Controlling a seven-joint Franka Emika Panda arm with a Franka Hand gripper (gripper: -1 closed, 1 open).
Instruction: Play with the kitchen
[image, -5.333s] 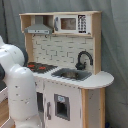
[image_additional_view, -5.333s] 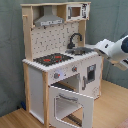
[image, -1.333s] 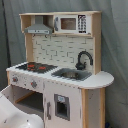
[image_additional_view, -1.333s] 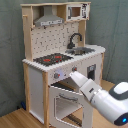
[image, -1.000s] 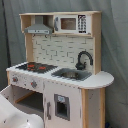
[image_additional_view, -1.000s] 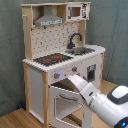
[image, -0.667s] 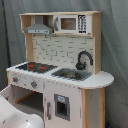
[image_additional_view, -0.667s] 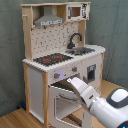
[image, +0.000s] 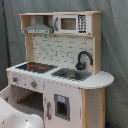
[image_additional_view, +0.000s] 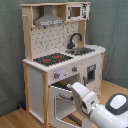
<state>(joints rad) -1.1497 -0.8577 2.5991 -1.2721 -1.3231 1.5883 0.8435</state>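
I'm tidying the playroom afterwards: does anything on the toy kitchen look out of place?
Only the oven door under the hob: it hangs open, with the robot arm reaching to it. Nothing else on the kitchen stands out.

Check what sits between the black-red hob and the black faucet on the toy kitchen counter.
Only bare pale countertop and the near rim of the grey sink separate the black-red hob from the curved black faucet; both exterior views show it.

The white arm (image_additional_view: 102, 107) is low, reaching up and leftward.
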